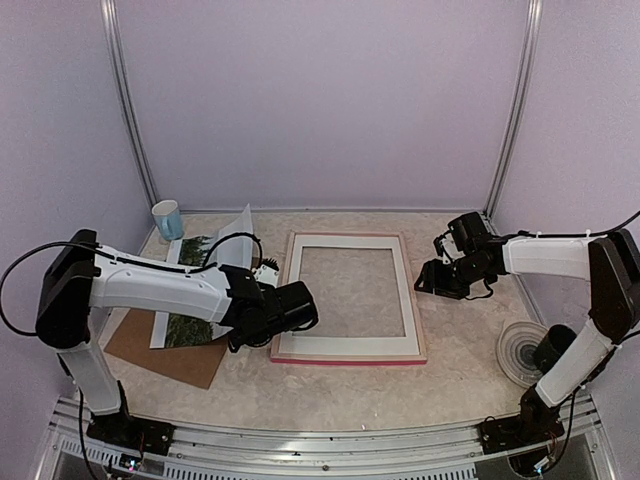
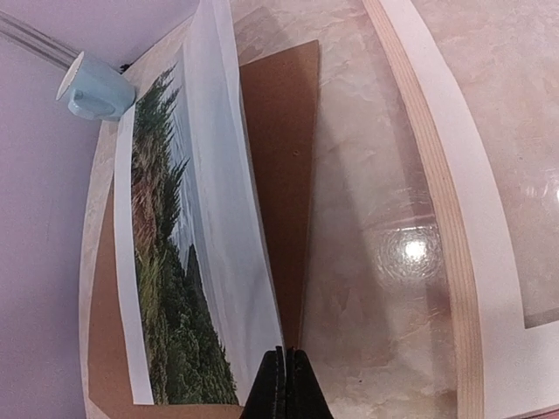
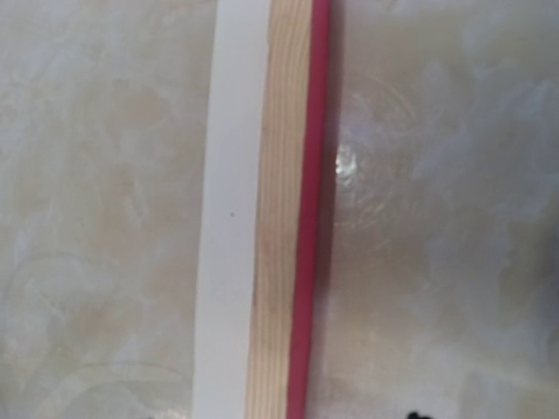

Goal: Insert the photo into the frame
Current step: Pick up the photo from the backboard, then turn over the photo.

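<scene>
While my left claw [image 2: 286, 360] is clamped shut on the near edge of the photo [image 2: 175, 288], bowed up over the brown backing board [image 2: 284, 131] left of the frame [image 3: 281, 209], my right claw [image 1: 432, 280] hangs above the frame's right rail; it is part open.

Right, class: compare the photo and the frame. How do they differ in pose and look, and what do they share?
The photo curls upward, with one edge pinched by the left gripper; the frame lies flat on the table. The photo is a solid printed sheet; the frame is an open rectangle of thin rails. Both are rectangular.
</scene>
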Controlling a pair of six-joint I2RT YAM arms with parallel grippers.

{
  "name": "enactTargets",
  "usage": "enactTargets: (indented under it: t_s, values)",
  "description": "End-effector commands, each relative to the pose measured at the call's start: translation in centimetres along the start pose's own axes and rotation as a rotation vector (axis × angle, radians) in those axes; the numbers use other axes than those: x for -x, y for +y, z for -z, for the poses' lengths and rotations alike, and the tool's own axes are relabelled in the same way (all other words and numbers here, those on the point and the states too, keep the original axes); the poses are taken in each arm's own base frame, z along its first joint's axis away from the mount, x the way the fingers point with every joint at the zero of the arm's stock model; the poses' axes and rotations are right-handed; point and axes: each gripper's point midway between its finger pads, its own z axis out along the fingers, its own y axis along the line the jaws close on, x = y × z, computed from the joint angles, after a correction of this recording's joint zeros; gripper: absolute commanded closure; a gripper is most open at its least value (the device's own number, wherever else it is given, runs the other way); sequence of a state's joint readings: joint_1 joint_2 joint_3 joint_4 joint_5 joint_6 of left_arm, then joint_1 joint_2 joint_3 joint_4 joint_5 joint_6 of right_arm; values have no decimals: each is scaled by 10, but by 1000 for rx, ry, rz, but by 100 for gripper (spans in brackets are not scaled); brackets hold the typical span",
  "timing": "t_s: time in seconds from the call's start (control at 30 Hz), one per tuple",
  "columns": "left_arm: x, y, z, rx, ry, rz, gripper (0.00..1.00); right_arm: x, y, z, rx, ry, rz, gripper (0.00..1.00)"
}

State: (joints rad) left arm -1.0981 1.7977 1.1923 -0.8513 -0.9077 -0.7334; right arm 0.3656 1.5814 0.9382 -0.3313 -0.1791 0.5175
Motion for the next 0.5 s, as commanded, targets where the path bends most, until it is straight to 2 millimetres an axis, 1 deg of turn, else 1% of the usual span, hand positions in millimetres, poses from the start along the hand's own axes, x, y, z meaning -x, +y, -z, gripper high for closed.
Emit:
enactTargets:
  t_s: [0.0,0.33,0.47]
  values:
    - [22,6,24,-14,-57,47,100,4,6,6,18,-19,14,39]
    - [54,4,59,-105,-127,116,100,6,8,8,21,-25,19,39]
    - [66,-2,73,-156,-148,137,100,7,9,8,23,-24,21,38]
